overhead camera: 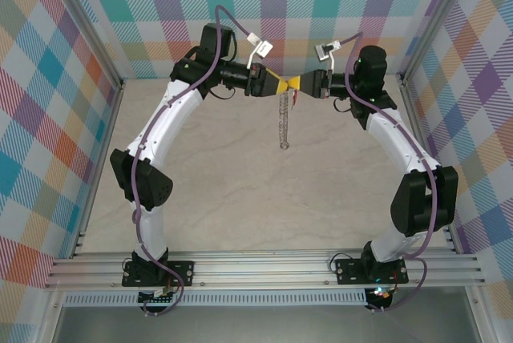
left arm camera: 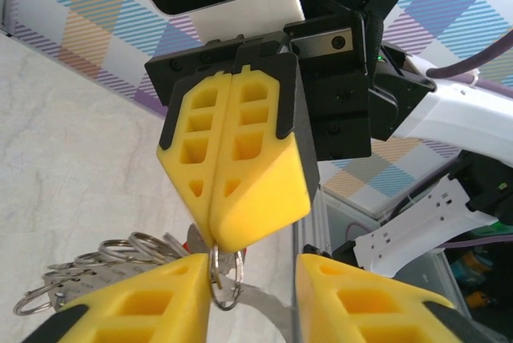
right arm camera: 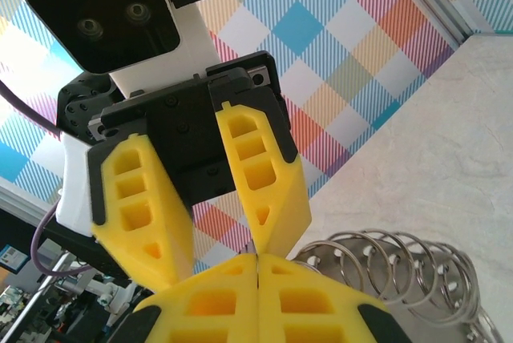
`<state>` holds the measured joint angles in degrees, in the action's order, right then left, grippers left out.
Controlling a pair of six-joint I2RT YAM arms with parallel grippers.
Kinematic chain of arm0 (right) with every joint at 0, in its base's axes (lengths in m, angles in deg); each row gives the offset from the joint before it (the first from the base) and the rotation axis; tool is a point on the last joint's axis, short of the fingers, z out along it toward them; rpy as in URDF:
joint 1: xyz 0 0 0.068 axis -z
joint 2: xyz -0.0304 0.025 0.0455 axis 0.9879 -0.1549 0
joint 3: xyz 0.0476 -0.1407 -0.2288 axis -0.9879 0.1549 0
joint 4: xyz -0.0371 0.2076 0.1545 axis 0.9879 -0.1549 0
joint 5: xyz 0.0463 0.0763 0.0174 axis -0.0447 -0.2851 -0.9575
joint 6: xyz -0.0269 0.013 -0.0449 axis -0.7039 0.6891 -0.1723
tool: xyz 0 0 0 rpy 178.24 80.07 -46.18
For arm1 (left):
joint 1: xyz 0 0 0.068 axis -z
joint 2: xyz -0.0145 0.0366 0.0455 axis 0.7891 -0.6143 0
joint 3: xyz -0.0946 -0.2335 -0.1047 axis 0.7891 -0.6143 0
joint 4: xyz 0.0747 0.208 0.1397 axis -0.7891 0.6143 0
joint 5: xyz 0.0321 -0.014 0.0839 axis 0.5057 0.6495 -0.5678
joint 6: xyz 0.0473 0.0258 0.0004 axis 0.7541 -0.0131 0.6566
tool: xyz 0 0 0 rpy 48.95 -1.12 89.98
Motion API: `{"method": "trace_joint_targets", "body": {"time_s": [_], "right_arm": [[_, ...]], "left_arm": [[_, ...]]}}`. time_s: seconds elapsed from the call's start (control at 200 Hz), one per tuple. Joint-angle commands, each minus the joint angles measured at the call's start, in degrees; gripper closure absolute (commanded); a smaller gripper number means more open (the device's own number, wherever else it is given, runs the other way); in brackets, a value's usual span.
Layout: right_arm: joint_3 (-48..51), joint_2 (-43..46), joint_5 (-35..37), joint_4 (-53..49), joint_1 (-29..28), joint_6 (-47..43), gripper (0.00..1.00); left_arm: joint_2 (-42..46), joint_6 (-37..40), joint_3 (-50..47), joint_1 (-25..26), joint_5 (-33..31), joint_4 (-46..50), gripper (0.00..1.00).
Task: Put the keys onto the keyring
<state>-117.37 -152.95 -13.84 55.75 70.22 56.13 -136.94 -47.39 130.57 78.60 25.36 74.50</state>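
Since threading probably needed both hands off the table (overhead camera: 240, 207), the left gripper (left arm camera: 255, 271) was held up in mid-air near the middle of the workspace. Its jaws were partly apart with a clear gap and nothing clamped between the pads, as far as the wrist views showed. It was likely placed there to guide or receive the small piece without crowding it. In the left wrist view a small ring (left arm camera: 224, 283) hung in that gap, touching the inner edge of one finger. A red speck just beside the opposing tips was probably the tag of the key (left arm camera: 192, 240); the blade was too small to make out. Between the two grippers the keyring (overhead camera: 284, 119) hung straight down from the meeting point, so gravity pulled the coils out of the way and left the top end exposed. Whether its bottom touched the table could not be told. On the right, the right gripper (right arm camera: 256, 271) was fully closed, tip to tip with the left one. It pinched the keyring's top end, which looked like the anchor grip. Whether the key was already threaded could not be told.
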Motion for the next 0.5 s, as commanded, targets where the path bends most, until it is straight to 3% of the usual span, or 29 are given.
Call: {"method": "trace_joint_targets", "body": {"time_s": [0.0, 0.295, 0.495], "right_arm": [[0.75, -0.12, 0.25, 3.19, 0.55, 0.41, 1.00], [1.05, -0.13, 0.20, 3.76, 0.59, 1.01, 1.00], [1.23, -0.04, 0.38, 3.02, 0.60, 0.51, 1.00]], "left_arm": [[0.28, 1.62, 1.07, 1.18, 2.80, 1.44, 0.70], [-0.03, 2.49, 1.05, 2.15, 2.08, 1.76, 0.70], [-0.03, 2.84, 1.06, 2.59, 1.40, 2.06, 0.63]]}}
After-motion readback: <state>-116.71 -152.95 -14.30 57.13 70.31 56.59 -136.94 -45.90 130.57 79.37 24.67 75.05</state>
